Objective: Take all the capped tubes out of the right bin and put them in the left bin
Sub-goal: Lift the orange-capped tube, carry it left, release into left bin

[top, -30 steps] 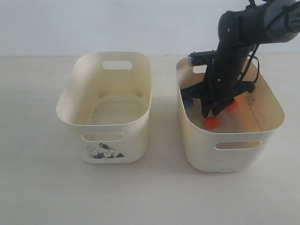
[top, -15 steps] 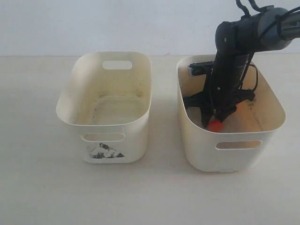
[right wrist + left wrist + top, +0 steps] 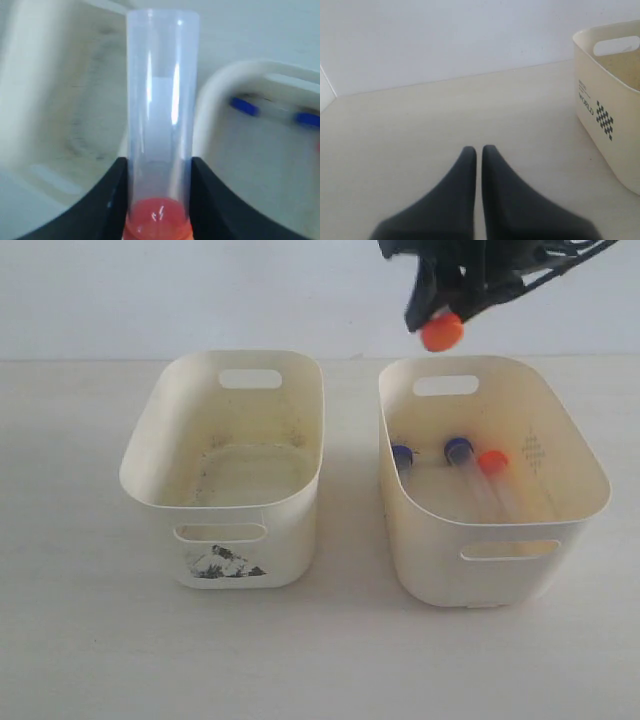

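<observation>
My right gripper (image 3: 446, 310) hangs high above the back of the right bin (image 3: 500, 560), shut on an orange-capped tube (image 3: 441, 331). In the right wrist view that clear tube (image 3: 161, 100) stands between the two black fingers (image 3: 107, 200), its orange cap (image 3: 159, 220) at the bottom. Inside the right bin lie two blue-capped tubes (image 3: 402, 454) (image 3: 459, 450) and one orange-capped tube (image 3: 492, 462). The left bin (image 3: 240, 550), with its torn sticker, holds no tubes. My left gripper (image 3: 476, 150) is shut on nothing above the table, beside that bin (image 3: 612, 100).
Both bins stand side by side on a pale tabletop (image 3: 100, 640) with a narrow gap between them. A white wall (image 3: 200, 290) runs behind.
The right gripper has risen out of the right bin with the orange-capped tube and now hangs well above its rim. Three tubes in the bin are uncovered.
</observation>
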`<move>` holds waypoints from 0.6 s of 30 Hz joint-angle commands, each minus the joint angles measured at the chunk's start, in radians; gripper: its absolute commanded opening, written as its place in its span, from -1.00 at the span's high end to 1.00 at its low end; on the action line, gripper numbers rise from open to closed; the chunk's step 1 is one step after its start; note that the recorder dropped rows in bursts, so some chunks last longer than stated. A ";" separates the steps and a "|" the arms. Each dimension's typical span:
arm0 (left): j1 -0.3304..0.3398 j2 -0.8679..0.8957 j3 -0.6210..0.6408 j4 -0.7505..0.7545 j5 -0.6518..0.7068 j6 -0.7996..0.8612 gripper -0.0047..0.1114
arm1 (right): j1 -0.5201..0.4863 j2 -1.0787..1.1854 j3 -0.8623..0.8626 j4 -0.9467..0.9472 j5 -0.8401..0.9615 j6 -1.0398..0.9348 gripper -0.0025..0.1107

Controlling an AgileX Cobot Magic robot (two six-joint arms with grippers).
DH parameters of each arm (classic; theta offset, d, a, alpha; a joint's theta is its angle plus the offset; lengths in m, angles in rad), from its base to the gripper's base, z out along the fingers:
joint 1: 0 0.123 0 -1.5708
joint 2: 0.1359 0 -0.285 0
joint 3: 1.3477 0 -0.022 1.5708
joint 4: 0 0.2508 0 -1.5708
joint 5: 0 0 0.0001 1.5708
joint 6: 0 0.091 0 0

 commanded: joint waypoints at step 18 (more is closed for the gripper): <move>0.001 -0.003 -0.004 -0.001 -0.010 -0.012 0.84 | 0.289 0.099 -0.007 0.014 -0.264 -0.141 0.96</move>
